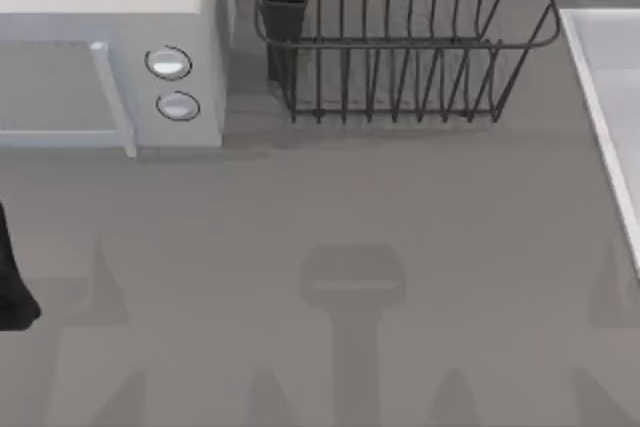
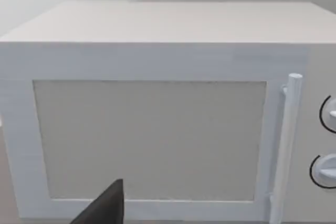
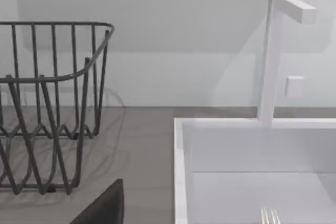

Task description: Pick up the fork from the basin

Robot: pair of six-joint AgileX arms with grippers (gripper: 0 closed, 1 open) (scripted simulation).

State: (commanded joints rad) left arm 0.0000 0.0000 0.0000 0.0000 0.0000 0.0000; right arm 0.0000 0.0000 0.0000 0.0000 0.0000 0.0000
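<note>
The basin point(image 1: 600, 97) is a pale tub with a whitish rim at the table's right edge. In the right wrist view its rim point(image 3: 179, 171) runs close ahead, and the silver tines of the fork point(image 3: 269, 216) lie on the basin floor, with the handle cut off by the picture's edge. A dark part of my right gripper point(image 3: 105, 205) shows over the table just outside the rim, between the rack and the basin. My left arm point(image 1: 12, 282) sits at the table's left edge. A dark part of my left gripper point(image 2: 105, 205) faces the microwave door.
A white microwave point(image 1: 110, 47) with two round knobs stands at the back left. A dark wire dish rack point(image 1: 400, 37) stands at the back middle, close to the basin. A white faucet point(image 3: 273, 51) rises behind the basin. Open grey tabletop point(image 1: 350, 227) spreads in front.
</note>
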